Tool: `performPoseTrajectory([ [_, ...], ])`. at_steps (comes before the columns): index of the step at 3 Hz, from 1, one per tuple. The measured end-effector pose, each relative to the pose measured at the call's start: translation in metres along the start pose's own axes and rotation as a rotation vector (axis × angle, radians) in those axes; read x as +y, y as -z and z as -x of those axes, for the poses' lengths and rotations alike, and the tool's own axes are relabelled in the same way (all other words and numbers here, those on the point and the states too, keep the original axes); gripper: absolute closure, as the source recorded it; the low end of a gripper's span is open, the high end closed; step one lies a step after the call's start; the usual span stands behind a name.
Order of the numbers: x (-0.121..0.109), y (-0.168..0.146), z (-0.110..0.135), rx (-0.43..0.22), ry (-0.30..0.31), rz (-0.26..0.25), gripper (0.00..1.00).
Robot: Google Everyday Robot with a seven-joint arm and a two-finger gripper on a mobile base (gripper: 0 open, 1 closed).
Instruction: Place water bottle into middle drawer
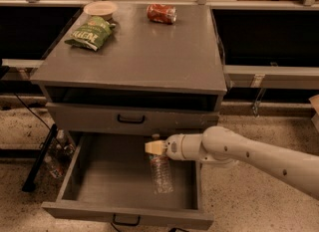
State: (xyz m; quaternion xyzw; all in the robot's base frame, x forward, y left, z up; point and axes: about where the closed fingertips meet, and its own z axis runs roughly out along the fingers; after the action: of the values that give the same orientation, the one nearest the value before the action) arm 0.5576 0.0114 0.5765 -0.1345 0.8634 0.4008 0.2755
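Now the gripper (pixel 149 148) hovers over the open middle drawer (pixel 109 176), its fingers (pixel 155 148) clenched on the neck of the water bottle (pixel 160 174); the bottle hangs just below the fingers, its base low over the drawer floor; just above the fingers sits a closed drawer front (pixel 89 118); well above, the worktop (pixel 149 52) carries a red can (pixel 161 13), a green bag (pixel 89 33) and a bowl (pixel 100 10).

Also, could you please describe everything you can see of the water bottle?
The water bottle is small, clear, crinkled plastic with ribbed sides. It is lengthwise over the right half of the open drawer, its base towards the drawer's front. Its neck end is up against the end effector, which reaches in from the right. Whether it rests on the drawer floor is unclear.
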Motion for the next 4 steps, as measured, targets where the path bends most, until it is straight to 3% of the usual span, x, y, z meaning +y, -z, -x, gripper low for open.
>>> performPoseTrajectory([
  [1, -0.006, -0.007, 0.012, -0.148, 0.043, 0.116, 1.00],
  [2, 0.004, -0.028, -0.004, -0.154, 0.044, 0.178, 1.00],
  [3, 0.005, -0.030, -0.006, -0.137, 0.042, 0.179, 1.00],
  [4, -0.014, -0.050, -0.027, -0.077, -0.021, 0.184, 1.00],
])
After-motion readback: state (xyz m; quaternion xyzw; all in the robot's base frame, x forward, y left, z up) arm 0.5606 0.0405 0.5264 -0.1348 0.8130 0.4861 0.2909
